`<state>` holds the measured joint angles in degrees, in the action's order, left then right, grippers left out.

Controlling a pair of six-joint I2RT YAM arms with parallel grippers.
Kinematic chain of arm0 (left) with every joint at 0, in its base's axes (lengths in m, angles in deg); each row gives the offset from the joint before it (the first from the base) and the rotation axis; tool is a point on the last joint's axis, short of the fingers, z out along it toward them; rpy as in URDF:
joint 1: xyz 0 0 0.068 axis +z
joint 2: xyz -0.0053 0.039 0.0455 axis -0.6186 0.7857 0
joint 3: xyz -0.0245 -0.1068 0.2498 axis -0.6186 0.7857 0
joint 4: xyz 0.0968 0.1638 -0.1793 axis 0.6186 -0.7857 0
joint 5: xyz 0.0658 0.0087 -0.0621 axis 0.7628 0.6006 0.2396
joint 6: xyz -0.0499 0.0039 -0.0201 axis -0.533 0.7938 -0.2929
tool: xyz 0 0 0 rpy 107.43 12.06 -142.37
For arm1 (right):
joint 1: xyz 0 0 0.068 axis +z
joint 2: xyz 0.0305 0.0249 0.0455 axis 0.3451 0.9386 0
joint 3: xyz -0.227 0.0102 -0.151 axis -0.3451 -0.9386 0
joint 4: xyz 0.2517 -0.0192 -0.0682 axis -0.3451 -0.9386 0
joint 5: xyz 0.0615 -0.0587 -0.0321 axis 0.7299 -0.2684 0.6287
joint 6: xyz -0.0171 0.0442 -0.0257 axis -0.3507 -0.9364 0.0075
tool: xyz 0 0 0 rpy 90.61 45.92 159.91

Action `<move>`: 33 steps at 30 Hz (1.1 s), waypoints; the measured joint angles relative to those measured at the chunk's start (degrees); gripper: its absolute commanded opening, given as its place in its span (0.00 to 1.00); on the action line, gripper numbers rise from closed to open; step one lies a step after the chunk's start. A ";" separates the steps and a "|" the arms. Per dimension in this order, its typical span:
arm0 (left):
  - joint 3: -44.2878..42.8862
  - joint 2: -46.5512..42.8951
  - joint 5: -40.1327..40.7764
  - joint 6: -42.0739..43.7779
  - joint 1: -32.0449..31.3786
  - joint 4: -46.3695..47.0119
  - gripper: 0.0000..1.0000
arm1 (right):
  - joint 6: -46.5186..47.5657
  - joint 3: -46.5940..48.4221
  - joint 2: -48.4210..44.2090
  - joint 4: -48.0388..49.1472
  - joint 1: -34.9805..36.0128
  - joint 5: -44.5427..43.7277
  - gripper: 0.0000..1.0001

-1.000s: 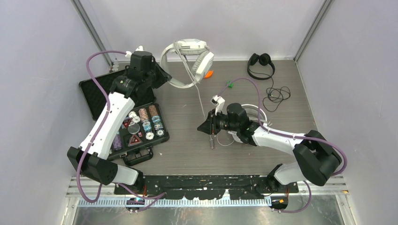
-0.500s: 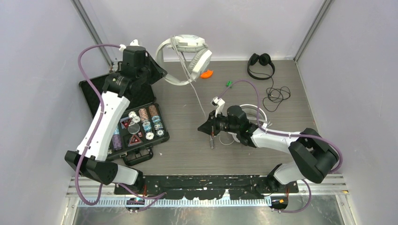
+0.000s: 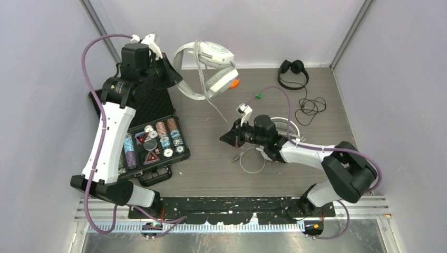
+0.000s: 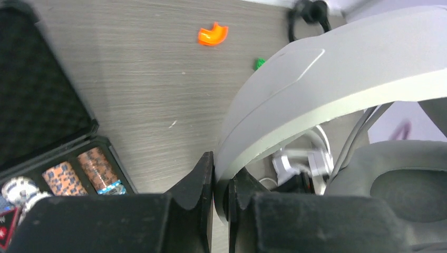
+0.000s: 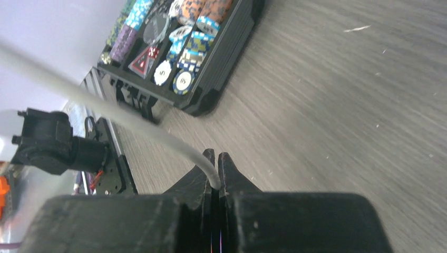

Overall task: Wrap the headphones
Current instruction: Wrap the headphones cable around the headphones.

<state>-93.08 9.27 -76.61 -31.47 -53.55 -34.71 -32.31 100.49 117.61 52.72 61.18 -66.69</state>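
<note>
One white headset (image 3: 211,58) hangs lifted near the back wall, its headband (image 4: 316,68) clamped between the fingers of the left gripper (image 4: 221,175). Its white cable (image 3: 219,108) runs down and forward to the right gripper (image 5: 216,161), whose fingers are pressed together on the cord low over the table (image 3: 211,174). A slack loop (image 3: 252,162) lies on the table beside that gripper.

Assessment: the headband looks stiff, smooth and fairly light. It is a sound place to hold, though the cups may swing about so narrow a pinch. The cable appears thin, limp and slippery. It is best held close to where each turn is laid, without jerking its joint at the cup.

Only the top view shows the layout: a black headset (image 3: 293,70) with its black cable (image 3: 312,105) far right, well apart, and a chip case (image 3: 158,143) on the left. Something white under the right arm cannot be identified. The left wrist view alone shows the clamp on the headband. The right wrist view alone shows the cord entering the fingertips.
</note>
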 measured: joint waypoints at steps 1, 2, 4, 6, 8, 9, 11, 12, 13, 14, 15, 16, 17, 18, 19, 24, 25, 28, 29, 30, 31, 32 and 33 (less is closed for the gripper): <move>-0.68 0.11 -2.62 1.68 0.09 -0.44 0.00 | -0.61 0.70 0.66 -0.02 -0.39 0.07 0.00; -1.66 0.33 -5.03 3.34 0.13 -1.14 0.00 | -1.20 1.38 1.16 -0.02 -0.90 0.15 0.00; -4.61 1.20 -9.27 6.51 0.20 -3.43 0.00 | -2.51 2.97 1.73 0.09 -2.23 0.55 0.00; -8.00 2.32 -13.42 9.64 0.15 -5.75 0.00 | -3.98 4.57 1.81 0.24 -3.63 1.40 0.00; -9.22 2.62 -16.22 11.91 0.26 -6.49 0.00 | -5.51 6.19 1.81 0.55 -5.18 2.54 0.00; -9.35 2.62 -18.16 13.51 0.37 -6.80 0.00 | -6.38 6.99 1.79 0.59 -6.05 3.23 0.00; -9.31 2.60 -20.65 16.50 0.39 -7.45 0.00 | -7.80 8.13 1.64 0.37 -7.52 4.61 0.00; -9.03 2.60 -21.90 18.43 0.39 -7.50 0.00 | -8.41 8.66 1.40 -0.17 -8.22 5.31 0.00; -8.66 2.60 -22.97 20.44 0.39 -7.61 0.00 | -8.98 9.09 1.01 -1.11 -8.81 6.01 0.00; -8.35 2.60 -23.91 22.60 0.39 -7.67 0.00 | -9.42 9.60 0.33 -2.62 -9.35 6.75 0.00; -8.11 2.60 -24.74 24.35 0.39 -7.67 0.00 | -9.62 9.92 -0.33 -3.82 -9.70 7.32 0.00; -7.80 2.60 -26.01 26.73 0.39 -7.69 0.00 | -9.94 10.49 -1.40 -5.84 -10.08 8.11 0.00; -7.63 2.60 -27.34 29.07 0.42 -7.69 0.00 | -10.12 10.82 -2.27 -7.08 -10.25 8.52 0.00; -7.56 2.60 -28.35 30.86 0.39 -7.74 0.00 | -10.34 11.28 -3.34 -8.68 -10.40 9.16 0.00; -7.52 2.58 -29.92 33.48 0.39 -7.76 0.00 | -10.56 11.82 -4.66 -10.45 -10.49 9.73 0.00; -4.26 0.52 -36.61 47.30 0.13 -7.65 0.00 | -11.23 14.23 -9.57 -17.05 -10.51 11.89 0.00; -2.75 -0.42 -37.86 50.40 0.02 -7.52 0.00 | -11.37 14.80 -10.21 -18.43 -10.47 12.59 0.00; -0.85 -1.64 -40.65 59.04 -0.50 -8.15 0.00 | -11.96 16.33 -11.41 -22.88 -10.36 14.84 0.00; -0.90 -1.57 -41.13 61.64 -0.79 -8.50 0.00 | -12.11 16.70 -11.67 -24.39 -10.34 15.54 0.00; -1.09 -1.36 -41.46 64.04 -1.09 -9.27 0.00 | -12.13 17.03 -11.87 -25.92 -10.34 16.20 0.00; -1.53 -0.94 -41.48 66.27 -1.40 -10.29 0.00 | -12.11 17.27 -11.98 -27.08 -10.34 16.74 0.00; -2.25 -0.24 -41.22 68.61 -1.99 -11.52 0.00 | -12.11 17.62 -11.98 -28.68 -10.32 17.53 0.00; -2.95 0.59 -40.68 70.93 -2.73 -12.66 0.00 | -12.09 17.99 -11.98 -30.60 -10.32 18.36 0.00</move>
<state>-96.03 9.86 -117.28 39.46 -56.28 -47.37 -44.40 118.48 105.63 22.12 50.86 -48.33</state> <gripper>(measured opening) 0.100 0.073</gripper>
